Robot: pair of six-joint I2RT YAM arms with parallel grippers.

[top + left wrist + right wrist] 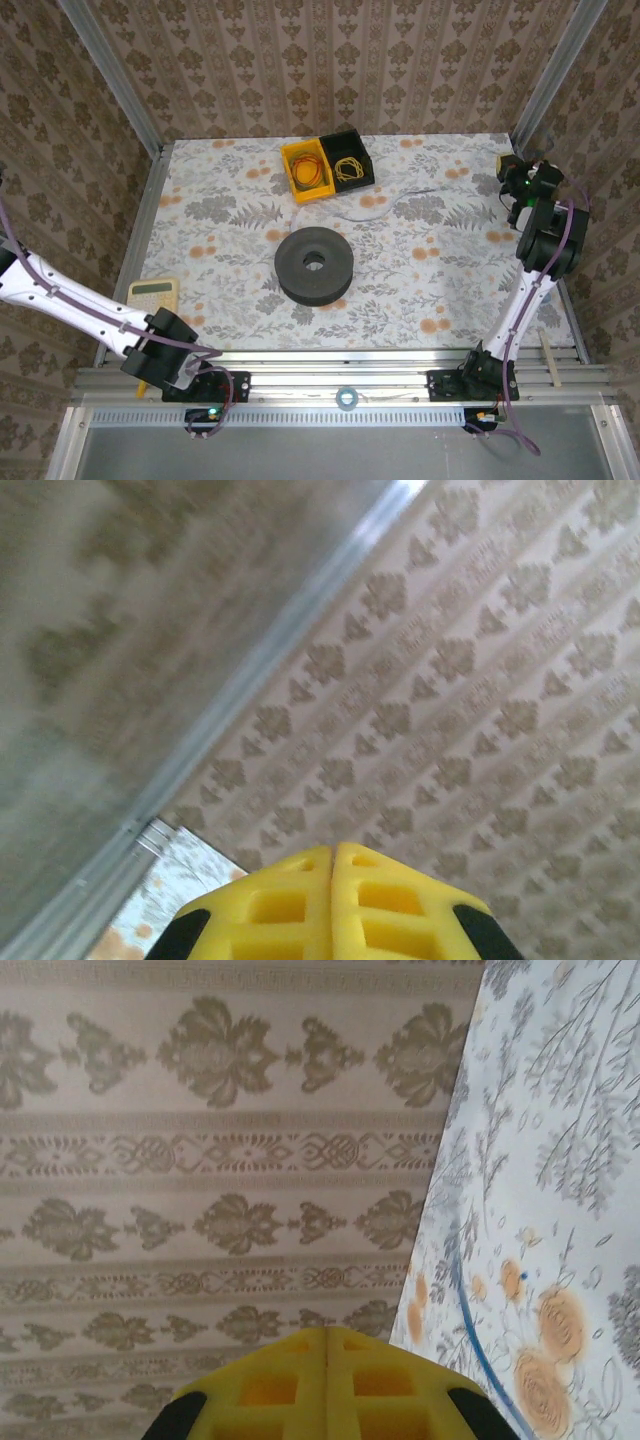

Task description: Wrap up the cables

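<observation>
Top view: the blue cable (395,198) lies loose right of centre, running roughly left-right. It's much nearer the right gripper (508,165) at upper right than the left gripper (148,385) at lower left.

Left wrist: fingers pressed together, nothing held.

Right wrist: same deal, with the cable at lower right.

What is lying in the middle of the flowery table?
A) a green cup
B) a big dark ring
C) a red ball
B: a dark grey ring with a hole through its middle lies flat at the centre of the table.
</observation>
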